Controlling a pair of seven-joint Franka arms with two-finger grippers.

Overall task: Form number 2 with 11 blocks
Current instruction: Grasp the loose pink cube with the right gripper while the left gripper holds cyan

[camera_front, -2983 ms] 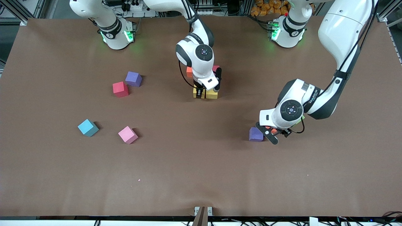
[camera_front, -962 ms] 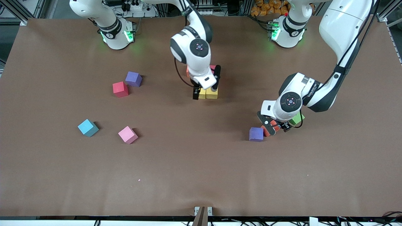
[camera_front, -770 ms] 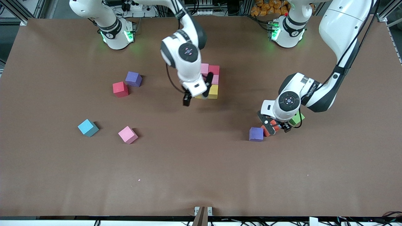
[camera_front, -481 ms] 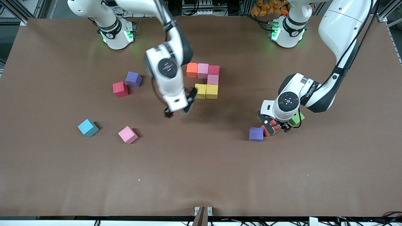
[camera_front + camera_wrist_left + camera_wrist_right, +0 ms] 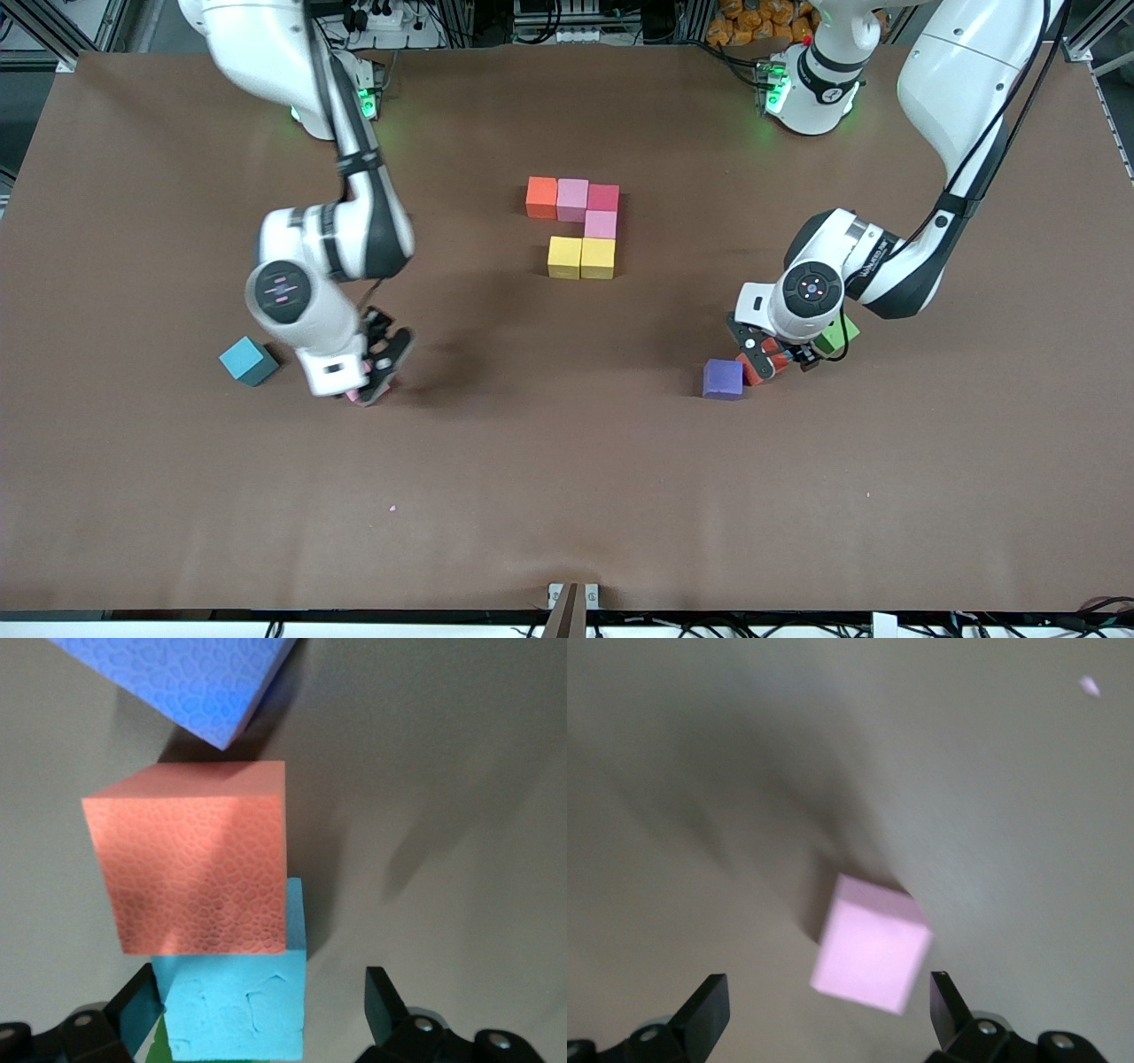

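Six blocks lie joined mid-table as part of the number 2: orange, pink, red, pink and two yellow. My right gripper hangs open over a loose pink block, which lies between its spread fingers. My left gripper is open and low around a light blue block, which rests against one finger. An orange block touches that one, and a purple block lies just past it.
A green cube sits under the left wrist, beside the light blue block. Another light blue block lies alone toward the right arm's end, close to the right gripper. The right arm's forearm covers the table between its base and the pink block.
The right arm swung away from the yellow blocks toward its own end of the table and now hangs over the loose pink block. The left arm has barely moved.
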